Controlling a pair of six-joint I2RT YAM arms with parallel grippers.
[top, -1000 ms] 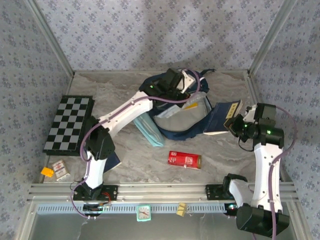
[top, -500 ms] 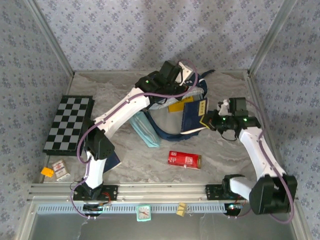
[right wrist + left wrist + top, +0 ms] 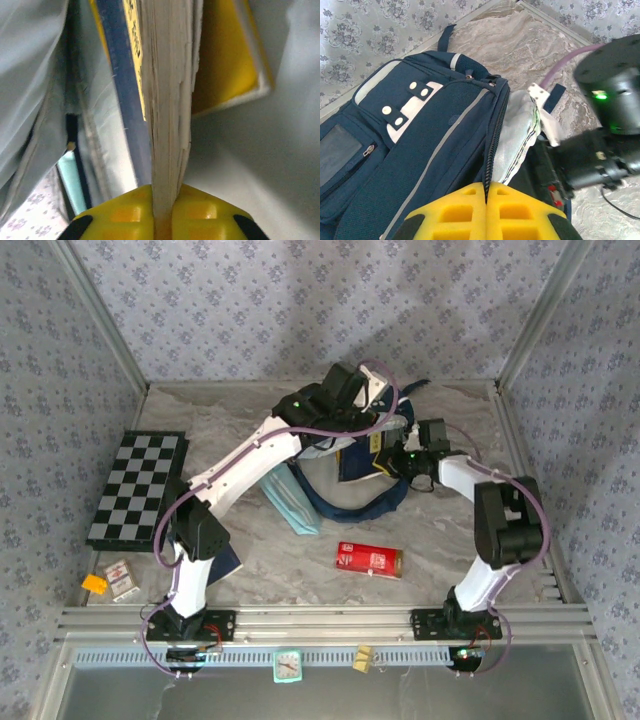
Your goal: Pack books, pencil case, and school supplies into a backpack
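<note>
backpack is lying open at the back middle of the marble table, its front pockets showing and its pale grey lining showing at the mouth. over on the left the chessboard is sitting flat, well apart from it. the left arm is stretching across from the near left. the left gripper is clenched on the backpack's zip edge, its yellow pads pressing together on the fabric. the right arm is bending in from the right. the right gripper is grasping a navy book by its page edge, with the pages standing between the pads. that book is poking into the mouth, with lining on both sides of it. a yellow book is lying just beyond it, already inside. the pencil case is lying on the table just beside the backpack's left side, partly under the left arm. the red box is resting in front of the backpack, apart from it. down at the near left corner a small orange thing is sitting by a little card.
</note>
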